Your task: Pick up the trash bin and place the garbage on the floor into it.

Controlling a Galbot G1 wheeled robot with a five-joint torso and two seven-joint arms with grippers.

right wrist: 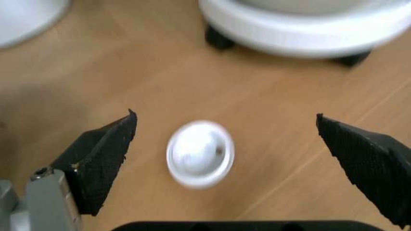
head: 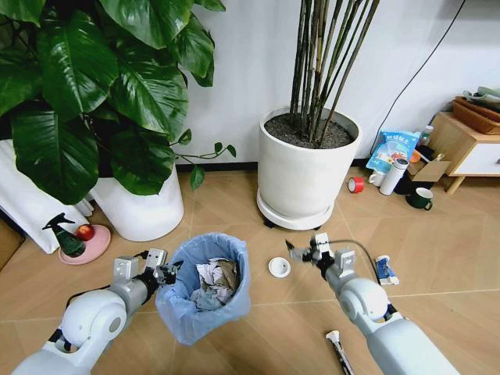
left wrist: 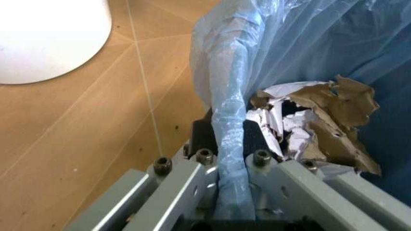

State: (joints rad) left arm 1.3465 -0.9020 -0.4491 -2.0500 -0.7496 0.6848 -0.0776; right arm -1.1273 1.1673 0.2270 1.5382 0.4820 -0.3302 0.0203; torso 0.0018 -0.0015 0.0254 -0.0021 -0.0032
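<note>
While unreadable, blue packet (head: 393,148) print.

arms: white rounded shells | wrists: grey metal brackets, black screws | tool pads (right wrist: 103,161): black, ridged

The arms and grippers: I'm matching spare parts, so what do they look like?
Both arms have glossy white rounded shells with black joints. The left gripper has silver metal brackets with dark bolts; the right gripper has black, textured, wedge-shaped fingers and a thin black cable looping behind.
</note>
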